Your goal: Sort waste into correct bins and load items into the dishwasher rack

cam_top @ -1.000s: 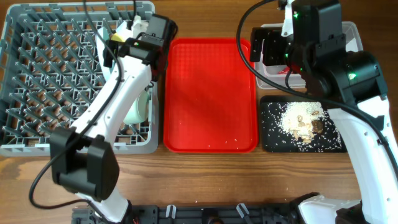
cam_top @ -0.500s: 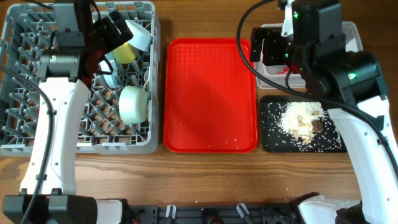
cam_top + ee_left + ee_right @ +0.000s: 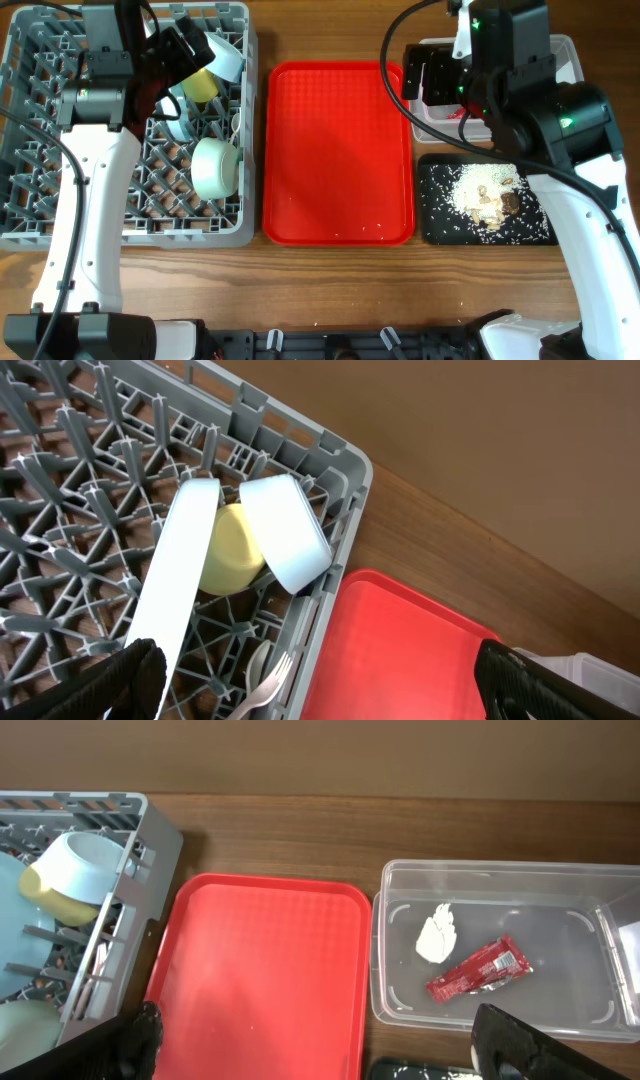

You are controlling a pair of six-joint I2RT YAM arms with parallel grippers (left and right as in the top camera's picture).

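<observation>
The grey dishwasher rack [image 3: 60, 150] fills the left. In it are the yellow cup [image 3: 203, 85], a pale blue dish [image 3: 226, 60] leaning on it, and the mint-green bowl [image 3: 213, 167]. The left wrist view shows the light blue plate [image 3: 172, 575] on edge, the cup [image 3: 232, 548], and the white fork [image 3: 270, 678] beside the spoon [image 3: 254, 660]. My left gripper [image 3: 172, 52] is open and empty above the rack's far right corner. My right gripper [image 3: 425, 82] is open and empty over the clear tub's [image 3: 500, 870] left edge. The tub holds the red wrapper [image 3: 478, 970] and napkin [image 3: 437, 935].
The red tray [image 3: 335, 150] lies between the rack and the bins, with nothing on it. The black tray [image 3: 435, 228] in front of the tub holds rice scraps [image 3: 485, 192] with brown bits. Bare wooden table runs along the front.
The left arm has swung left and back across the rack, uncovering the cup, dish and bowl; it has held still for the last half second. The right arm has not moved.
</observation>
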